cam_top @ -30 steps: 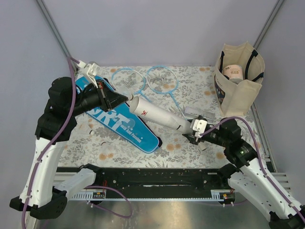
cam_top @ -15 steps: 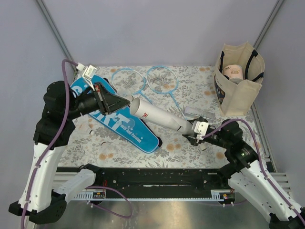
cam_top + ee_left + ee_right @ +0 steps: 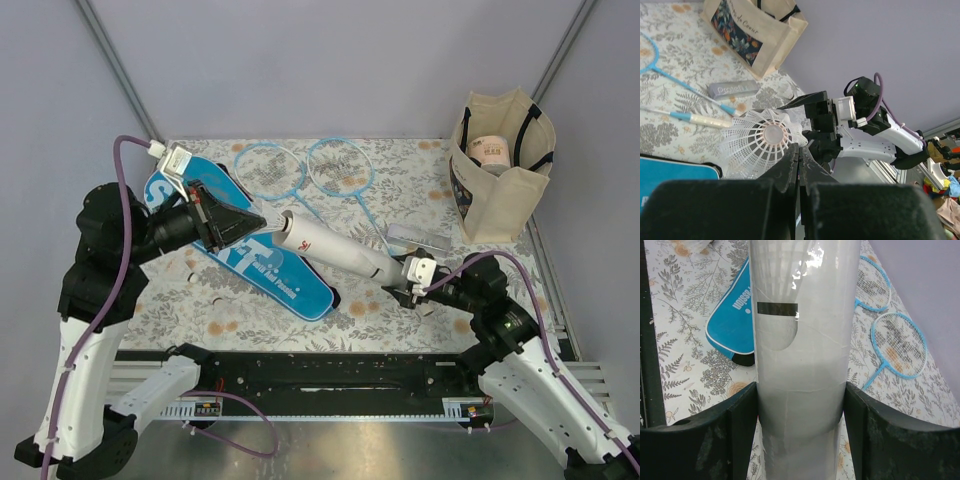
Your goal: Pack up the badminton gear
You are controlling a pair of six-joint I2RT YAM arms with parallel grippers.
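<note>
Right gripper — around white tube

Here we are in a robot lab cell: plain lavender screens on metal struts, left arm and right arm bolted to a black rail, purple cabling, floral-covered counter.

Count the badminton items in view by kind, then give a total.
Rackets: 2
Shuttlecocks: 3
Tube: 1
Racket cover: 1
Total: 7
</note>
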